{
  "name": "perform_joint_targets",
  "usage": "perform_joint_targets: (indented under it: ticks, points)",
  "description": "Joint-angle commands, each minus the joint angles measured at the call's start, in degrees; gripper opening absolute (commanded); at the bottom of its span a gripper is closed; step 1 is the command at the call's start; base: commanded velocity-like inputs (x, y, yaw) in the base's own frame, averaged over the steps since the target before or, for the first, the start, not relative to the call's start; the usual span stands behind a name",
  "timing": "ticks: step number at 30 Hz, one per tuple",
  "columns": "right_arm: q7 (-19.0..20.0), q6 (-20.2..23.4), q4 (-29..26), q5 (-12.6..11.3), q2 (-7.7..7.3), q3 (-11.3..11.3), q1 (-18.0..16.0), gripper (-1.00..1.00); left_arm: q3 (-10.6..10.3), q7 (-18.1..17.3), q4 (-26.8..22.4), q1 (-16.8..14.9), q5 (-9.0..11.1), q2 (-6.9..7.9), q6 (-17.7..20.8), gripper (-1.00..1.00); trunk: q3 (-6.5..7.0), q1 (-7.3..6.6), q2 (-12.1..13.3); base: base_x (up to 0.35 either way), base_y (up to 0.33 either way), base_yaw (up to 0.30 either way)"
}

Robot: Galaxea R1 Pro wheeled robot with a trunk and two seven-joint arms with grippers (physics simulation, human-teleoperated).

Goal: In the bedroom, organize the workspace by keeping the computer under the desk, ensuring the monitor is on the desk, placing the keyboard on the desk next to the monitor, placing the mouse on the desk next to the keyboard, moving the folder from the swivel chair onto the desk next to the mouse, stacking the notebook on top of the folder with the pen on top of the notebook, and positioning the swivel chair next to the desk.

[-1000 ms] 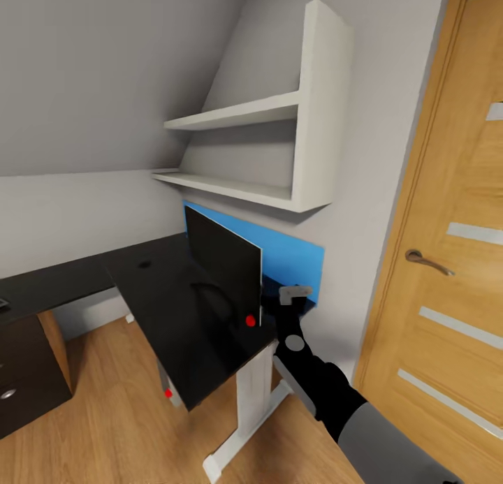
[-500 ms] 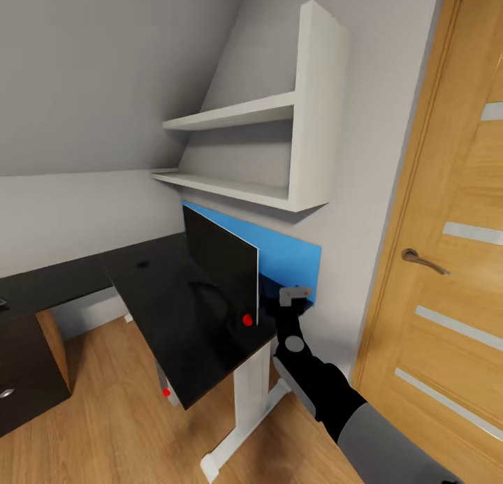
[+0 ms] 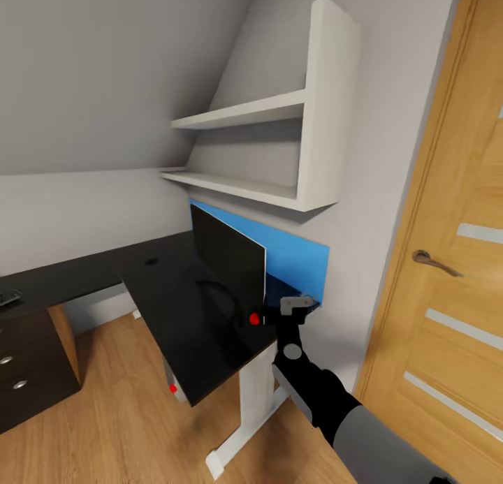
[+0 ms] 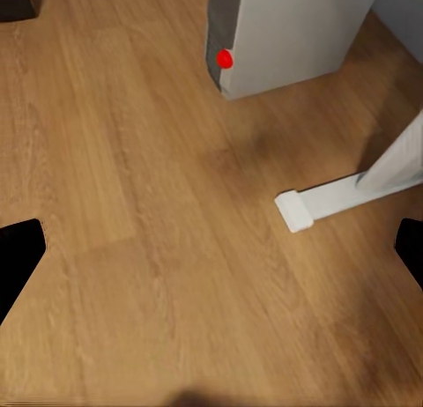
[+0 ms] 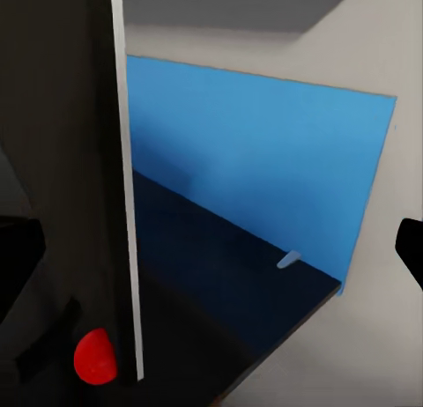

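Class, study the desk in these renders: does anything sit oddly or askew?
Not really. The monitor stands on the desk roughly parallel to the blue back panel, right at the desk's end near the right gripper.

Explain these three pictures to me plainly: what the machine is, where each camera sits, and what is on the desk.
This is a simulated two-armed wheeled robot. The head view looks down from its head: a black desk with a blue back panel carries a monitor, its screen seen at a slant. The right gripper reaches beside the monitor's red-dotted corner, open and holding nothing. The right wrist view looks along that gripper at the monitor's edge and the panel. The left wrist view looks down from the left arm at wooden floor, a white desk foot and a pale computer case; that gripper is open too.
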Motion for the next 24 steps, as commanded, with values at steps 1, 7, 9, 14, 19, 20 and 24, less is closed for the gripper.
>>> perform_joint_targets:
  ticks: [1,7,9,14,19,20,24]
  points:
    - [-0.4,-0.5,0.3,-0.6,0.02,0.3,-0.1,1.0,-0.1,0.2,-0.1,0.0,0.1,0.02,0.0,1.0,-0.12,0.02,-0.1,0.0,0.0,0.207]
    - [-0.7,-0.8,1.9,-0.6,0.05,0.2,0.0,1.0,0.0,0.2,-0.1,0.0,0.1,0.12,0.0,1.0,-0.39,0.02,-0.1,0.0,0.0,0.223]
    - [-0.7,-0.9,2.2,-0.5,0.03,0.2,0.0,1.0,0.0,0.2,-0.1,0.0,0.1,0.14,0.0,1.0,-0.48,0.02,-0.1,0.0,0.0,0.233]
    - [-0.8,-0.9,2.5,-0.5,-0.04,0.2,0.0,1.0,0.0,0.2,-0.1,0.0,0.1,0.16,0.0,1.0,-0.71,0.02,-0.1,0.0,-0.005,0.236]
    - [-0.8,-0.9,2.6,-0.6,-0.08,0.1,0.0,1.0,0.0,0.2,-0.1,0.0,0.1,0.17,0.0,1.0,-0.93,0.02,-0.1,0.0,-0.146,0.237]
    - [-0.8,-0.9,2.6,-0.6,-0.08,0.1,0.0,1.0,0.0,0.2,-0.1,0.0,0.1,0.17,0.0,1.0,-0.97,0.02,-0.1,0.0,-0.234,0.238]
    - [-0.8,-0.9,2.6,-0.6,-0.08,0.1,0.0,1.0,0.0,0.2,-0.1,0.0,0.0,0.18,0.0,1.0,-1.14,0.02,-0.1,0.0,-0.262,0.238]
